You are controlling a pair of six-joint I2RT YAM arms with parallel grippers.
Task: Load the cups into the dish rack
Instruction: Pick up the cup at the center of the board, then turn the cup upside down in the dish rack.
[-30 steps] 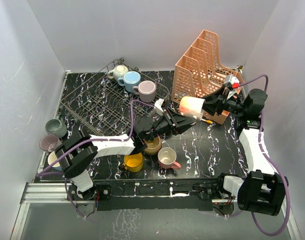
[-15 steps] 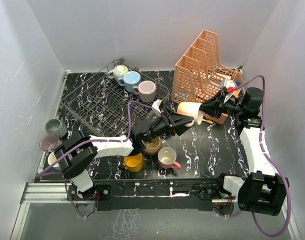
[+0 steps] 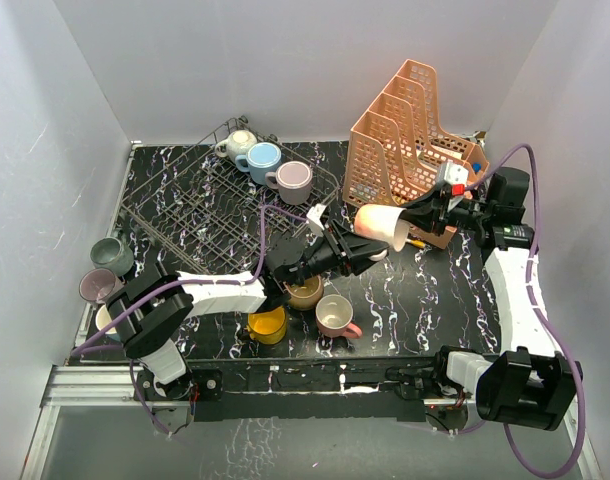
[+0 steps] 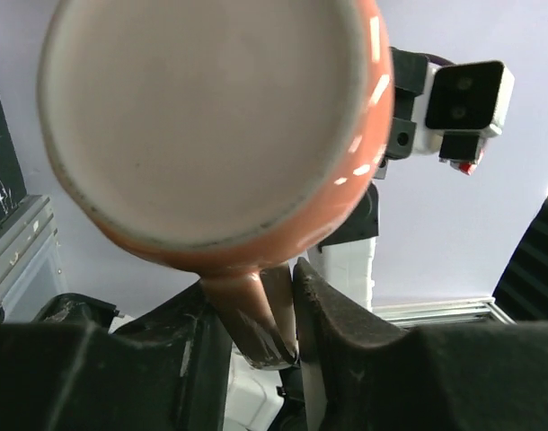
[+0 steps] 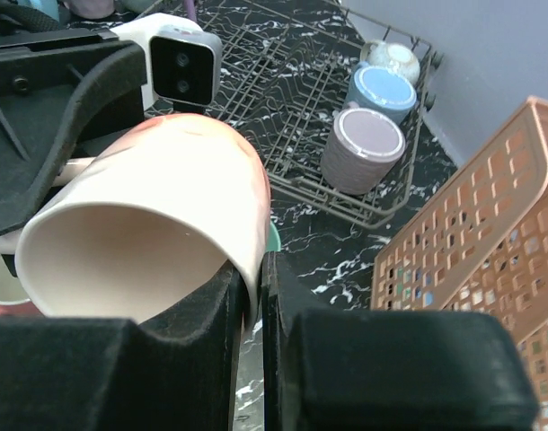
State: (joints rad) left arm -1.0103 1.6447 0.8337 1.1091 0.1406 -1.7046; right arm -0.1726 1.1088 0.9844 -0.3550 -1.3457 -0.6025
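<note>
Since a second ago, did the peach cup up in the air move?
Yes, a little. In the top view the peach cup has shifted lower in the picture, away from the orange organizer.

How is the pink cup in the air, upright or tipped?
Tipped on its side. The cup shows its open mouth to the right wrist camera and its flat bottom to the left one.

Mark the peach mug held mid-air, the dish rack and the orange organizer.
peach mug [image 3: 383, 222]: top external view, on its side wall.
dish rack [image 3: 190, 205]: top external view, on the bare tine grid.
orange organizer [image 3: 380, 165]: top external view, on the perforated front wall.
</note>
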